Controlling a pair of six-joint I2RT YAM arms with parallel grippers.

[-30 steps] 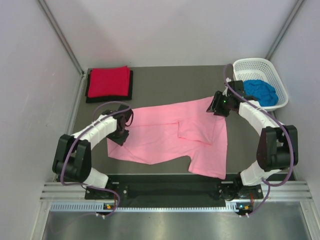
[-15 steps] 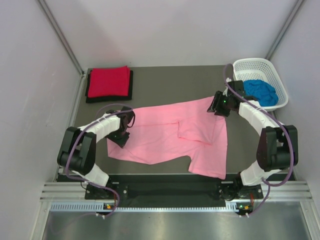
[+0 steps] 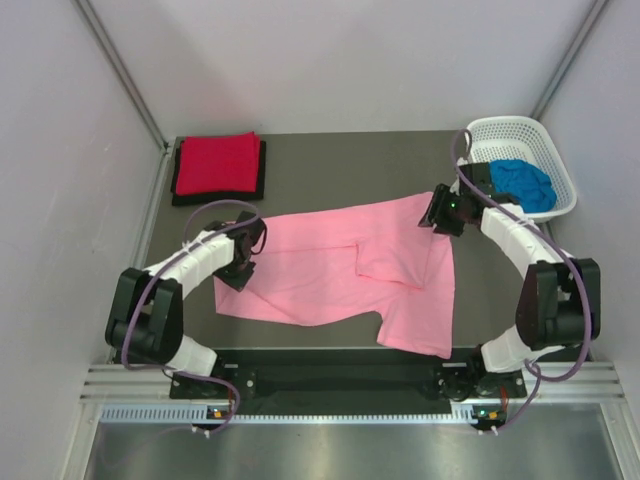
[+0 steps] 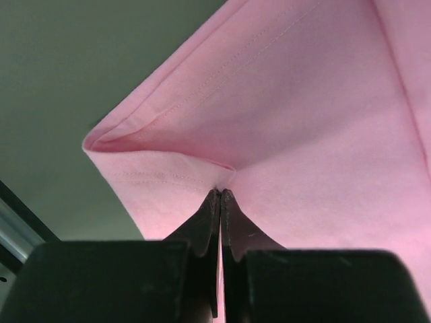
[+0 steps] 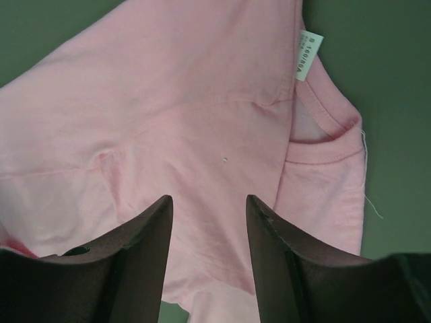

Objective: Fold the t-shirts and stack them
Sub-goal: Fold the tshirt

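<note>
Left end effector point(image 4: 220, 194) pinches pink t-shirt point(image 3: 320, 272) — basket point(image 3: 505, 134) well apart.

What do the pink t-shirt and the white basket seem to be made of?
The pink t-shirt looks like soft matte cloth, perhaps cotton: stitched hems, limp folds, a sewn-in label. The white basket seems to be rigid moulded plastic: regular open lattice walls.

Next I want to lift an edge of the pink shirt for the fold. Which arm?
Left. The left gripper is shut on an edge of the pink shirt. The right gripper is open over the cloth near the collar and holds nothing.
</note>
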